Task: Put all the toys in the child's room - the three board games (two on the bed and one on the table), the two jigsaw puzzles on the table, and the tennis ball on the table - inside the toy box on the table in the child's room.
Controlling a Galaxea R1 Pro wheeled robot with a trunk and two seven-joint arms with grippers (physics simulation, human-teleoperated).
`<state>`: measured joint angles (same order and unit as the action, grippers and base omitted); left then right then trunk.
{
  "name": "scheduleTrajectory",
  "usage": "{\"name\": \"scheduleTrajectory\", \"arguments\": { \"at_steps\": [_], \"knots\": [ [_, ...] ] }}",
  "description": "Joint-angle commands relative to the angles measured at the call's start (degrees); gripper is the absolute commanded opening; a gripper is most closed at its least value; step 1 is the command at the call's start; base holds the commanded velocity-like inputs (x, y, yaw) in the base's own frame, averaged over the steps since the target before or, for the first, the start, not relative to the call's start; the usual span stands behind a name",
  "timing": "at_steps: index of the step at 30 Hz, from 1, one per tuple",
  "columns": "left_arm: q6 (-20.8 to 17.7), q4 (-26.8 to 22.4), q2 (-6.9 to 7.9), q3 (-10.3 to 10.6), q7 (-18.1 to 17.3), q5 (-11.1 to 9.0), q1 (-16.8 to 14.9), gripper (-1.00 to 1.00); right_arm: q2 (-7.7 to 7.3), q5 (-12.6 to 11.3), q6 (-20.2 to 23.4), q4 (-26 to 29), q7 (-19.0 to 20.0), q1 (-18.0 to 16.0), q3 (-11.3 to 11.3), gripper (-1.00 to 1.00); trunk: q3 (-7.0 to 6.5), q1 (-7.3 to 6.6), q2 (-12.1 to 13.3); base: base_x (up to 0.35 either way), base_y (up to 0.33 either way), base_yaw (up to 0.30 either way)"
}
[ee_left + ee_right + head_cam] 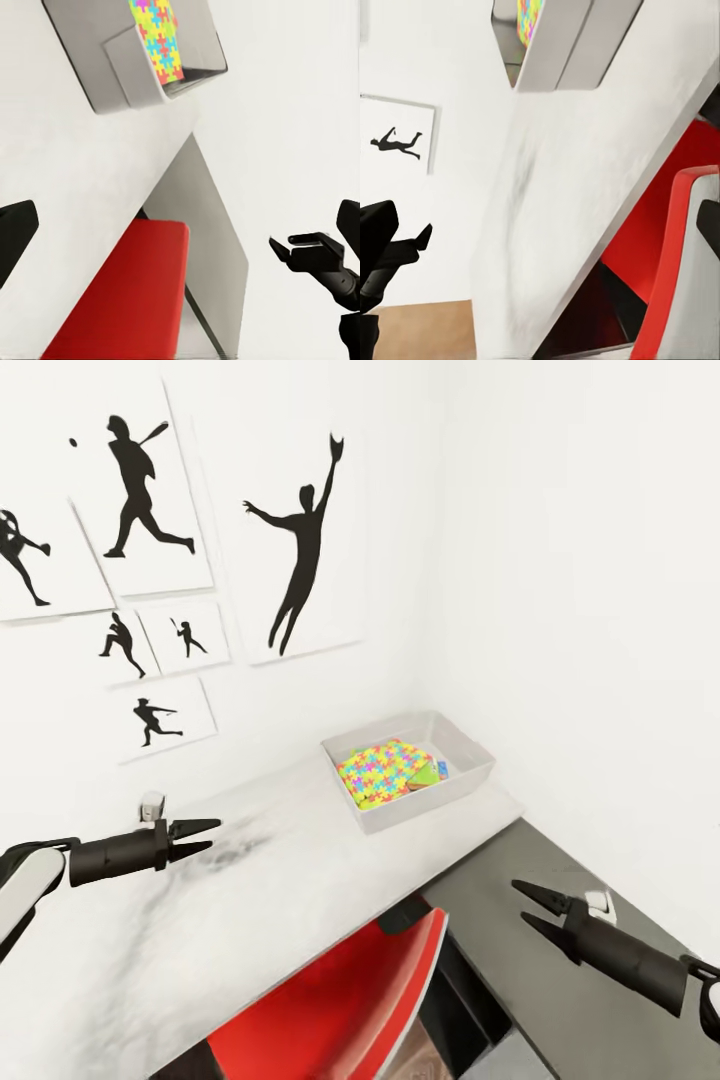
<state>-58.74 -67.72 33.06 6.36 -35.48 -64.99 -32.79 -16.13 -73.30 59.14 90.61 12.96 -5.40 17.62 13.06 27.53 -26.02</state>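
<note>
Though apart, toy box (pixel 455 785) beyond claws.

The pale grey-white table (pixel 270 880) carries the toy box (pixel 460 785) at its far end near the wall corner; a dark grey cabinet (pixel 520 940) adjoins it, lower.

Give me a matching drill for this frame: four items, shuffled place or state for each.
Items:
1. puzzle
2. left gripper
3. right gripper
4. chair

Places or states:
A. open, over the dark cabinet
B. red, tucked under the table edge
C. lying in the toy box
D. open, over the table

Pairs: 1-C, 2-D, 3-A, 4-B
</note>
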Motion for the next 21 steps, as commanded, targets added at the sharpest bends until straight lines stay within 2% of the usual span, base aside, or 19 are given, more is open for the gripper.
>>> {"name": "scheduleTrajectory", "arguments": {
  "at_steps": [1,11,21],
  "knots": [
    [-0.1,0.0,0.14,0.1,-0.3,0.1,0.0,1.0,0.07,0.6,0.2,0.0,0.6,-0.1,0.1,1.0,0.02,0.01,-0.1,-0.232,0.115,0.0],
    [-0.1,0.0,1.15,0.1,-0.3,0.1,0.1,1.0,0.35,0.7,0.2,0.0,0.6,0.0,0.1,1.0,-0.92,0.01,-0.1,-0.249,0.109,0.0],
    [-0.1,0.0,1.38,0.1,-0.3,0.0,0.3,1.0,0.32,0.7,0.2,0.0,0.6,0.0,0.1,1.0,-1.85,0.01,-0.1,-0.246,0.081,0.0]
  ]
}}
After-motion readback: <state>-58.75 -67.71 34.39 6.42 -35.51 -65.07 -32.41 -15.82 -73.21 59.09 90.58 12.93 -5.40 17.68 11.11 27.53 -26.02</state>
